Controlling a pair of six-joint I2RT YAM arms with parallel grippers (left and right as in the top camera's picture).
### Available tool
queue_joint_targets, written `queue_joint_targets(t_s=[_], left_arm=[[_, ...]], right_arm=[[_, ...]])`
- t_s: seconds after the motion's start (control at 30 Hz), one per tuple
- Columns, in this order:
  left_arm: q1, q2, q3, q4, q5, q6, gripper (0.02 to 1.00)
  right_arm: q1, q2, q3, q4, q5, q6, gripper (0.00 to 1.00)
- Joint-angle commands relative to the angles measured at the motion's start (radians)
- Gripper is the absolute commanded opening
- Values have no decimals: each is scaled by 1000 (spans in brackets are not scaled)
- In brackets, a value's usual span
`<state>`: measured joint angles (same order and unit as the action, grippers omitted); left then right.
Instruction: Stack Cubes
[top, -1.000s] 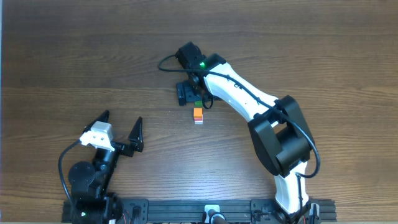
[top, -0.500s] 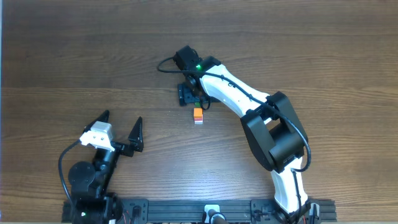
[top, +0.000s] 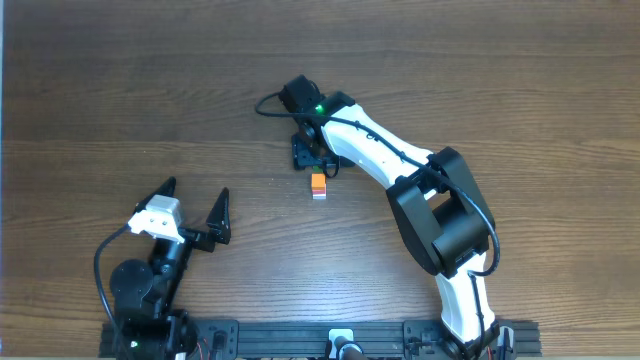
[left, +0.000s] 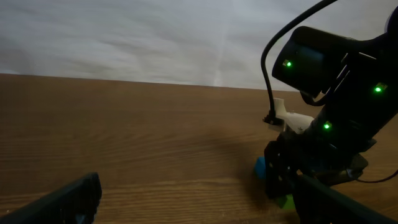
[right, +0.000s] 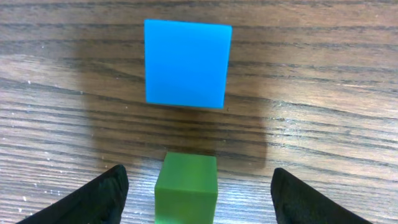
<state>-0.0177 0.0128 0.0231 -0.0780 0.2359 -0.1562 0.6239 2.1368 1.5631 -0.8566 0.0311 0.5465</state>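
Right end effector (top: 311, 152) is hovering open, fingers spread wide either side of green cube (right: 186, 186) on tabletop (top: 120, 80). Blue cube (right: 186, 63) is lying just beyond, apart. Judgement: the grasp is calling for centring on green, squaring to its faces and dropping straight, clear of blue. Against a second ago, this end effector is sitting in nearly the same place in the top view, its fingers closing inward.
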Motion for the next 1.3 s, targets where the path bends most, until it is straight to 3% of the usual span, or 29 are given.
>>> queue_joint_targets(t_s=[0.03,0.67,0.87,1.3], left_arm=[[-5,-6,-6,4,7,18,998],[-5,-6,-6,4,7,18,1000],[-5,-6,-6,4,7,18,1000],[-5,-6,-6,4,7,18,1000]], right_arm=[[22,13,-10,1,24,7,728],[32,13,-10,-12,42,23,467],[32,13,-10,-13,42,25,461],[34,13,-10,-11,46,26,272]])
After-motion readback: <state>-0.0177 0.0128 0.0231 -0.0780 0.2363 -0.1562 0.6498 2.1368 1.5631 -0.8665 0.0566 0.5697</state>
